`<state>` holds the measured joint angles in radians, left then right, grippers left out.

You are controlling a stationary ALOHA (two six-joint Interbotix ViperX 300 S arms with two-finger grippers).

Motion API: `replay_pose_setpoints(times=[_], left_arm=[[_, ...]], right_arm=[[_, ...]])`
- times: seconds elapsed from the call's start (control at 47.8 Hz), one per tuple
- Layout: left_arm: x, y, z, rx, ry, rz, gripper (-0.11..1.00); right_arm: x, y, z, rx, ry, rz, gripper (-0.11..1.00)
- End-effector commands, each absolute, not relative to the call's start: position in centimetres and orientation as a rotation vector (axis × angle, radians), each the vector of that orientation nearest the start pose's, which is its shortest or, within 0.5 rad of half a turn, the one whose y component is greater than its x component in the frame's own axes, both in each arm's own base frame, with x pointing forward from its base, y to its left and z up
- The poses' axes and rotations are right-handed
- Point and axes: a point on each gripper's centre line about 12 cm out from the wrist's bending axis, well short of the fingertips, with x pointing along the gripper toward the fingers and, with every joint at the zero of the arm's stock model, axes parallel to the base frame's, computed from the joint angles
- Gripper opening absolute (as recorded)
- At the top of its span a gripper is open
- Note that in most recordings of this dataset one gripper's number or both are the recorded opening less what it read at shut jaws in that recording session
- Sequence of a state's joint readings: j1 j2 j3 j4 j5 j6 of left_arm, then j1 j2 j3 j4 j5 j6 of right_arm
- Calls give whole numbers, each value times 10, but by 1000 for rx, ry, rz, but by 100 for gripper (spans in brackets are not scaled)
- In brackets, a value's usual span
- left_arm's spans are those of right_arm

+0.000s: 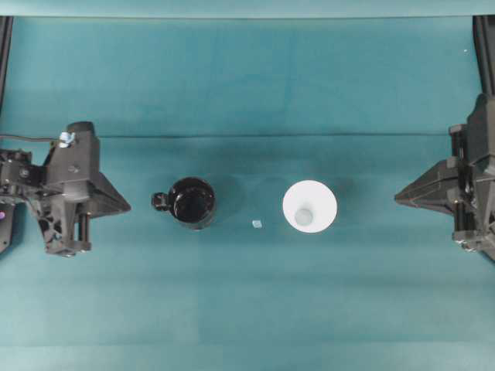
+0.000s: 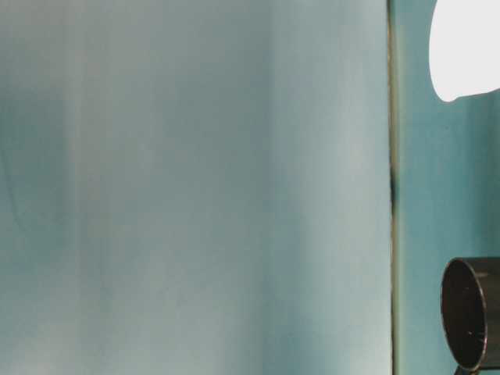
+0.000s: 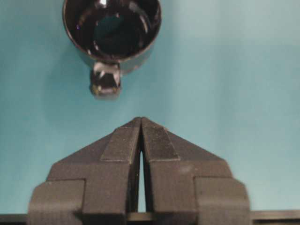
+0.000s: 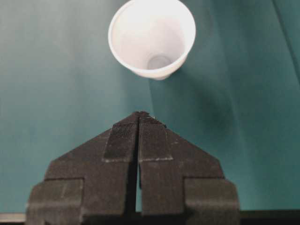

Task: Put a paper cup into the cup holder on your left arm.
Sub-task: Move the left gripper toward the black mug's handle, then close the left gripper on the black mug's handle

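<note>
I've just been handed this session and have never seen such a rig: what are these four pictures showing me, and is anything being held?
The overhead picture shows two black robot arms facing each other across a teal table. The left pincer points at the black cup holder; the right pincer points at the white paper cup. A tiny pale scrap lies between them. Two pictures come from cameras on the wrists: the left one looks past its pincer, tips together, at the cup holder; the right one looks past its shut pincer at the upright, empty cup. The table-level picture shows mostly a blurred teal surface. Nothing is held.
</note>
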<state>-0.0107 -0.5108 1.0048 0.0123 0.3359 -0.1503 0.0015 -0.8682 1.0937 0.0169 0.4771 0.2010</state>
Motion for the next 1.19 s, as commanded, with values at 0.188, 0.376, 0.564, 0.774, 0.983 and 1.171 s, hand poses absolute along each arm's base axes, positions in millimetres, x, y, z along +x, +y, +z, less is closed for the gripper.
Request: replay_pose_setpoints(times=[0.188, 0.376, 0.564, 0.774, 0.983, 1.171], left_arm=[[250, 0, 185, -147, 825, 67, 75], [252, 1, 179, -136, 823, 67, 88], [262, 10, 168, -128, 819, 89, 88], [274, 16, 153, -99, 839, 91, 88], [287, 17, 144, -98, 833, 89, 88], [293, 17, 136, -93, 858, 87, 88]], right_arm=[[196, 1, 230, 219, 682, -69, -2], [196, 1, 230, 221, 682, -71, -2], [196, 1, 230, 220, 682, -69, -2], [196, 1, 230, 220, 684, -70, -2], [196, 1, 230, 220, 684, -70, -2], [196, 1, 230, 220, 682, -69, -2]])
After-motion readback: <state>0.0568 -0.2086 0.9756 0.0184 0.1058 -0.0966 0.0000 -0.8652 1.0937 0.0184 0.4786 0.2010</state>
